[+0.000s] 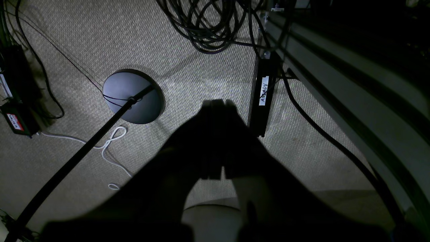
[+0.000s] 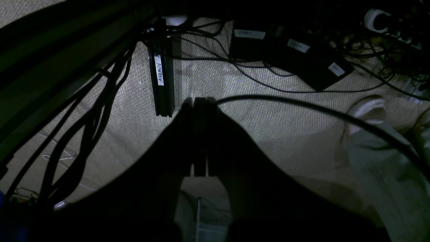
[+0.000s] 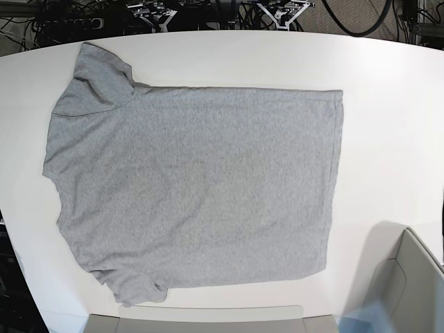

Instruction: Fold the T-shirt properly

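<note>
The T-shirt point(image 3: 194, 191), light heather-grey with its plain side up, lies spread flat on the white table point(image 3: 388, 125); collar and sleeves point left, the hem right. Both grippers show at the top edge of the base view. In the left wrist view my left gripper point(image 1: 217, 102) hangs beside the table over the carpet, its dark fingers pressed together and holding nothing. In the right wrist view my right gripper point(image 2: 198, 100) likewise points down at the floor, shut and empty. The T-shirt is out of sight in both wrist views.
A grey bin edge point(image 3: 409, 277) sits at the table's lower right. On the floor are a round black stand base point(image 1: 132, 95), coiled cables point(image 1: 208, 27), a black labelled bar point(image 2: 161, 80), power bricks point(image 2: 295, 57) and a person's shoe point(image 2: 366, 107).
</note>
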Available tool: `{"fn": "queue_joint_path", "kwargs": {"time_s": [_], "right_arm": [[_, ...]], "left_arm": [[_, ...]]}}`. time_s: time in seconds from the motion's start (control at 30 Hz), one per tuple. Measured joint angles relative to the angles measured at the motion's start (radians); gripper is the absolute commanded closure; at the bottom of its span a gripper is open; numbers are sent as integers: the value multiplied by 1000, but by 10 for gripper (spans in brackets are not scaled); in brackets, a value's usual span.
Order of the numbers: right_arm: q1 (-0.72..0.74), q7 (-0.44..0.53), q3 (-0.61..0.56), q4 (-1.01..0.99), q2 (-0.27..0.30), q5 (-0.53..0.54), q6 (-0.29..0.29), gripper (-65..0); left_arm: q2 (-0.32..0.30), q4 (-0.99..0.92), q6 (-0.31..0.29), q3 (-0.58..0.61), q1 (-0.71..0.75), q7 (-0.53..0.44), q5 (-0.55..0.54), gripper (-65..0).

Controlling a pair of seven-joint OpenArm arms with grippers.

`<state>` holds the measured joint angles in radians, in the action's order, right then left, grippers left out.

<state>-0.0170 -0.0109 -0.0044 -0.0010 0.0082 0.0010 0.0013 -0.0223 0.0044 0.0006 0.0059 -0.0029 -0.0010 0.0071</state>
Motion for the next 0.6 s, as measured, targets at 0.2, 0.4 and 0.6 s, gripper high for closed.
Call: {"fn": "queue_joint_path", "kwargs": {"time_s": [0.2,0.4,0.6], "right_arm": [[0,0,0,0,0,0,0,-3],[-22,19,4,5,22,1,6,-3],[-125,249,4,14,52,1,6,-3]], "left_arm": [[0,0,1,0,0,0,0,-3],[0,0,0,-2,23,-58,-2,-3],[-8,6,0,-2,144,-415,-6,-4]]}}
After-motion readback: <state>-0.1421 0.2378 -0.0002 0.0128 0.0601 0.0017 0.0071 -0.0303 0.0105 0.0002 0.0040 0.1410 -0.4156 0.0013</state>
